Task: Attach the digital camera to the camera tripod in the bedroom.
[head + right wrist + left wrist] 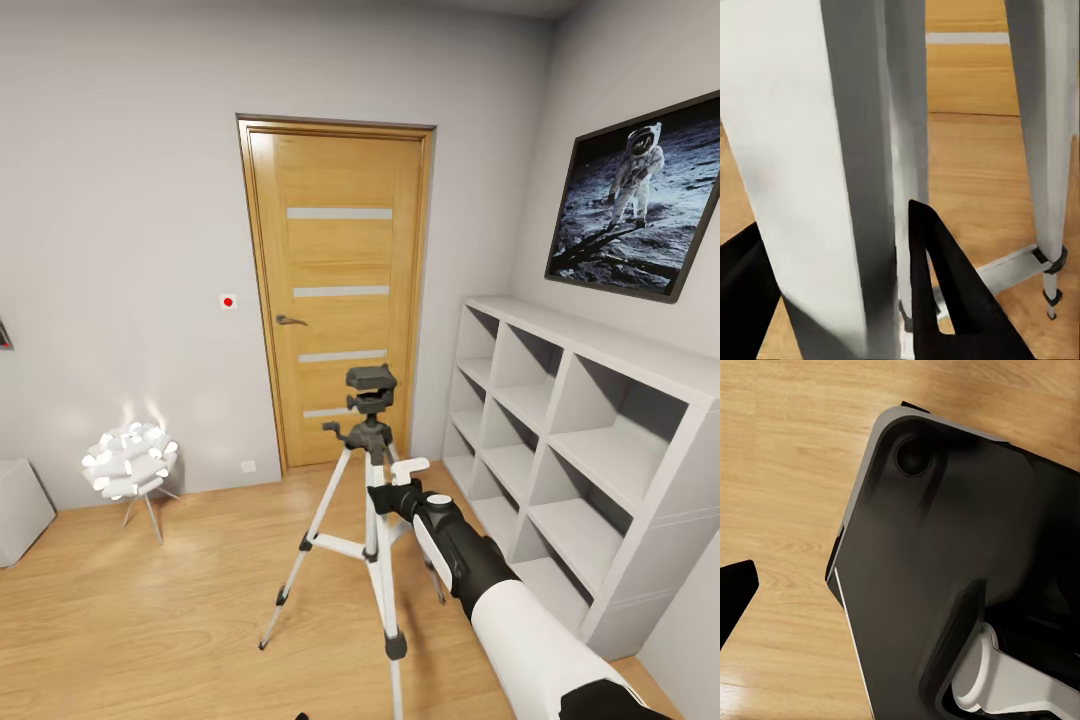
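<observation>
The camera tripod (372, 520) stands on the light wood floor in mid-room, with silver legs and a black head (370, 436) with a handle. A black boxy block (371, 382) sits on top of the head. No lens or red dot shows on it, so I cannot tell whether it is the digital camera. My right gripper (386, 492) reaches in from the right at the tripod's upper legs. In the right wrist view its black fingers (945, 300) flank a silver leg (832, 150), closed on it. One left fingertip (735, 592) shows over the floor beside my dark base (967, 555).
A wooden door (338, 290) is shut behind the tripod. A white cube shelf unit (590, 450) lines the right wall under a framed moon picture (640, 200). A white ball lamp (130, 462) and a grey box (20, 510) stand at the left.
</observation>
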